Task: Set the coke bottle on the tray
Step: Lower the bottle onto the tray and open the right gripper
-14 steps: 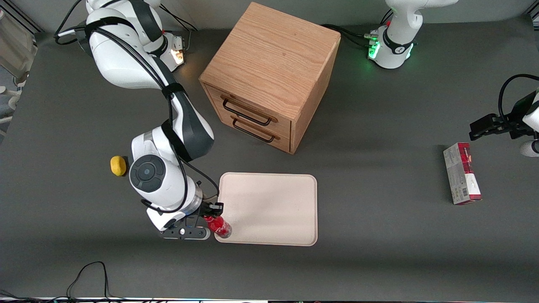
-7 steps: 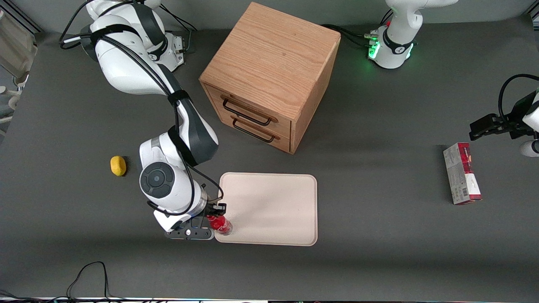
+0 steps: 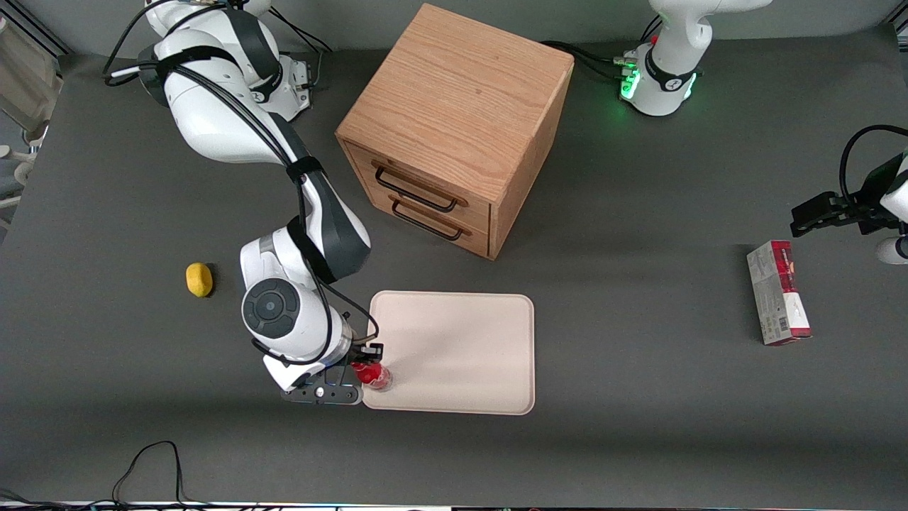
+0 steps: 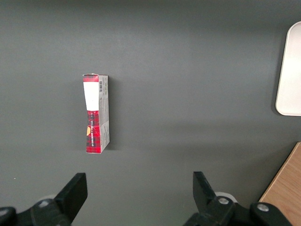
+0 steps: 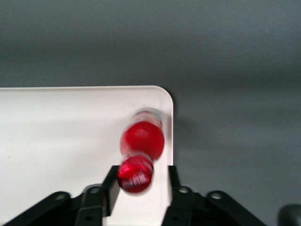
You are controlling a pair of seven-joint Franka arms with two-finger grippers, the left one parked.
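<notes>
The coke bottle point(image 3: 374, 375) is small and red with a red cap. It stands near the corner of the cream-white tray point(image 3: 461, 348) that is closest to the front camera, at the working arm's end. My right gripper point(image 3: 360, 372) hovers over that corner, just above the bottle. In the right wrist view the bottle point(image 5: 141, 141) is blurred and its cap lies against one finger point(image 5: 111, 184). A gap shows between the cap and the other finger point(image 5: 173, 181), so the gripper point(image 5: 141, 182) is open. The tray's rim point(image 5: 170, 122) runs right beside the bottle.
A wooden two-drawer cabinet point(image 3: 454, 128) stands farther from the front camera than the tray. A yellow lemon-like lump point(image 3: 199, 279) lies toward the working arm's end. A red-and-white carton point(image 3: 778, 292) point(image 4: 95, 114) lies toward the parked arm's end.
The arm shifted slightly toward the tray. The bottle went from tilted in the grip to nearly upright on the tray's corner, and the fingers have parted from it.
</notes>
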